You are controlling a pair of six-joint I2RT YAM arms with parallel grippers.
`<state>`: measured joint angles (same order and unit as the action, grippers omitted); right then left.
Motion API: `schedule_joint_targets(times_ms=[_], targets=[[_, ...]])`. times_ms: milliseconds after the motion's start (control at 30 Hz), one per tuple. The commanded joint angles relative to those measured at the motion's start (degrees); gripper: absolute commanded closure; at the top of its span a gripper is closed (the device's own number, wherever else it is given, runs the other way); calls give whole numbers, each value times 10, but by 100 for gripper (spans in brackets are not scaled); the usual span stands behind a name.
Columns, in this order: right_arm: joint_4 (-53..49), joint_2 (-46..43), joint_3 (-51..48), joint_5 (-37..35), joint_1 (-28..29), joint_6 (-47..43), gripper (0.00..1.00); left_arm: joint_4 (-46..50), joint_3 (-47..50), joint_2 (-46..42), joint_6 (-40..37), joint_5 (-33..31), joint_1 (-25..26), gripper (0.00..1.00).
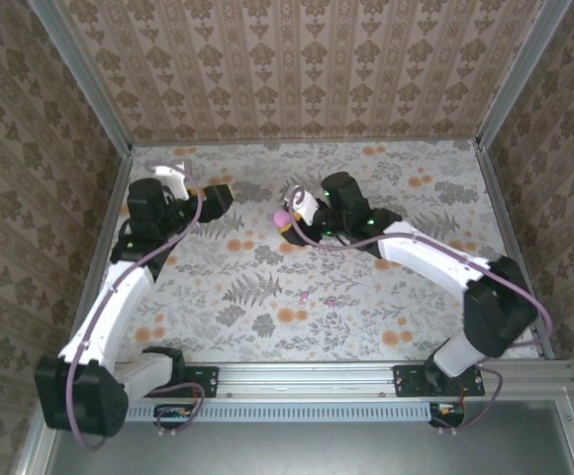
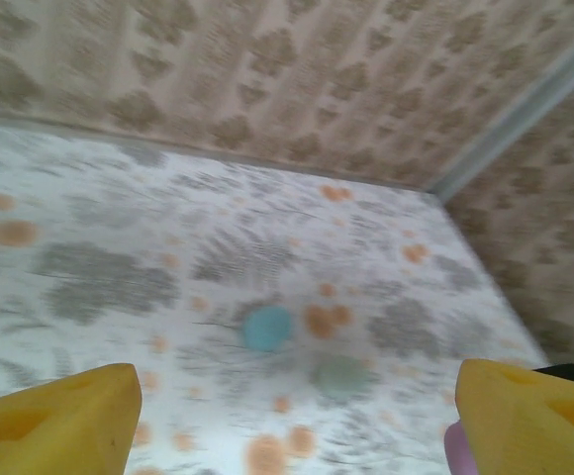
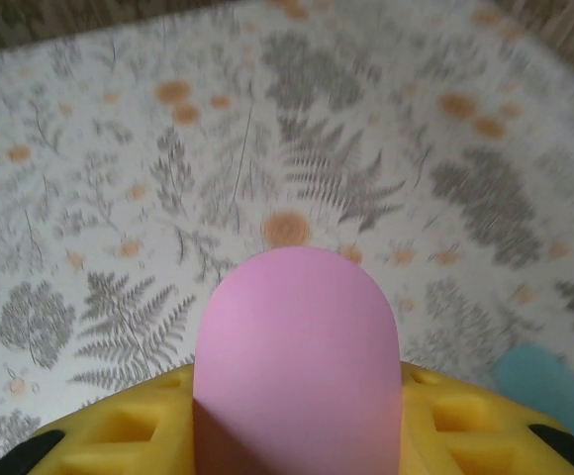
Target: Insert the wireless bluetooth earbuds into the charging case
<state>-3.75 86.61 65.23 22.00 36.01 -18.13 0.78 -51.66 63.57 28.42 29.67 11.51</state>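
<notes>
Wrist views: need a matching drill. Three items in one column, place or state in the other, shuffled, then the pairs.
Items
1. pink case
2. teal case
3. left gripper

Place or state
A. jaws wide apart above the table
B. lying loose on the floral table
C. clamped between the yellow pads of the right gripper

Pairs: 1-C, 2-B, 3-A
</notes>
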Motion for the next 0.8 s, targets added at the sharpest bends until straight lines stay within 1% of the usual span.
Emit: schedule_joint_targets(times_ms=[0, 100, 200, 433, 533, 567, 667, 767], targets=[[54, -52, -32, -25, 1, 14, 67, -25, -52, 34, 98, 148, 26, 17], [61, -89, -43, -42, 1, 12, 66, -22, -85, 60, 102, 166, 65, 16], [71, -103, -49, -57, 2, 15, 66, -7, -107, 81, 97, 174, 96, 17], [83, -106, -46, -66, 7, 16, 66, 7, -133, 119, 94, 192, 140, 19], [97, -105, -47, -72, 9, 19, 66, 18, -136, 133, 95, 188, 142, 23], [103, -104, -47, -75, 9, 20, 66, 17, -136, 136, 98, 188, 155, 24], [111, -101, -46, -85, 12, 21, 66, 16, -137, 145, 100, 197, 165, 27], [116, -96, -44, -87, 13, 21, 66, 14, -139, 147, 100, 196, 169, 36]])
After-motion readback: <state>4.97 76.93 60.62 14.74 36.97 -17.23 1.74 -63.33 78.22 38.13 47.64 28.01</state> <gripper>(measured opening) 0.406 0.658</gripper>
